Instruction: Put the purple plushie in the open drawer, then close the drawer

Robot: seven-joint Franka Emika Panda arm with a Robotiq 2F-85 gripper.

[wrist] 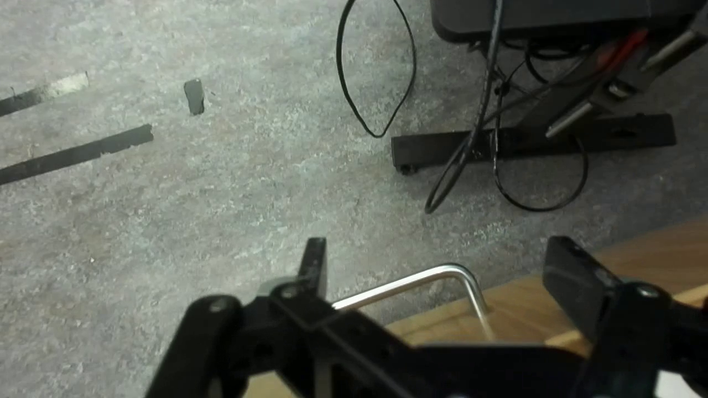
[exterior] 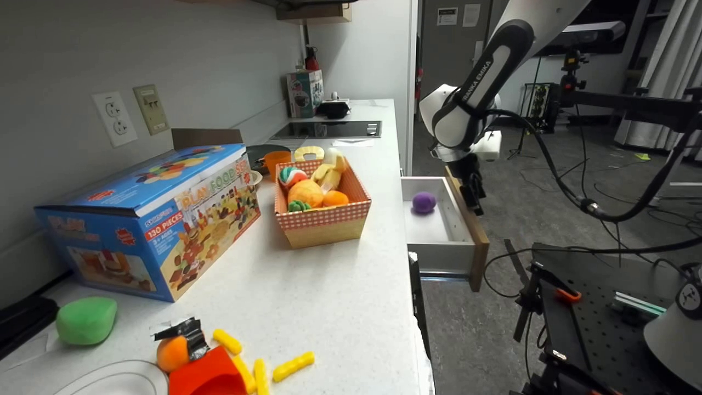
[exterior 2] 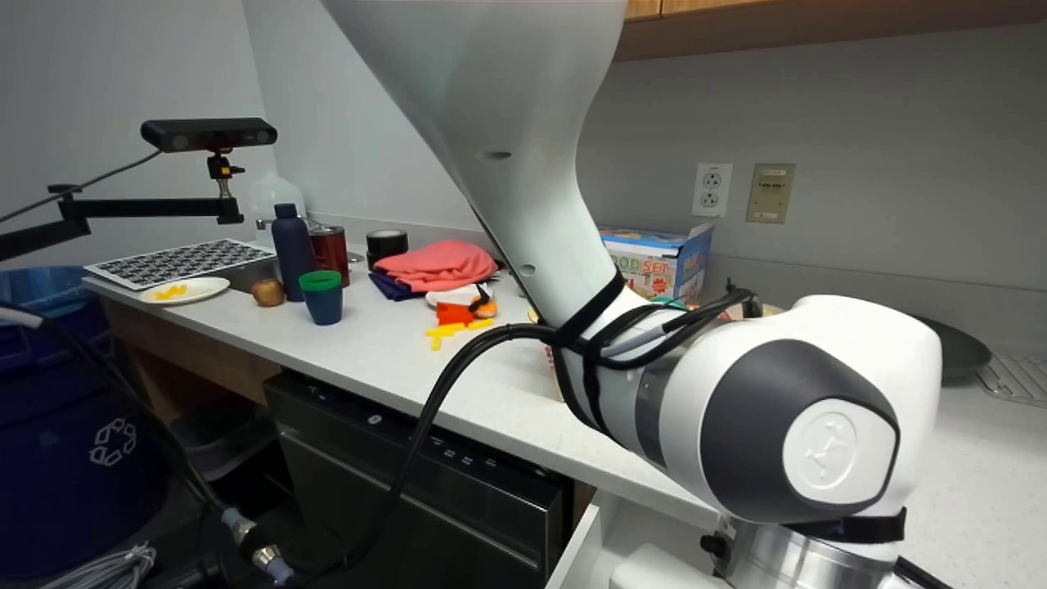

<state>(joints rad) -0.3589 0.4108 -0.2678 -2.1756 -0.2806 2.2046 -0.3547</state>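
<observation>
Purple toy lies inside the open drawer. Gripper empty, spread wide, near the handle. Risk: snagging that handle, or pushing off-centre, could jam closure.

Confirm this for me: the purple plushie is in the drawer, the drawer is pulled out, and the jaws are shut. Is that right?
Not quite: the jaws are open, not shut. The wrist view shows them standing wide apart, with part of the metal handle visible between them. The rest is right: the purple plushie is in the drawer, and the drawer is pulled out.
</observation>
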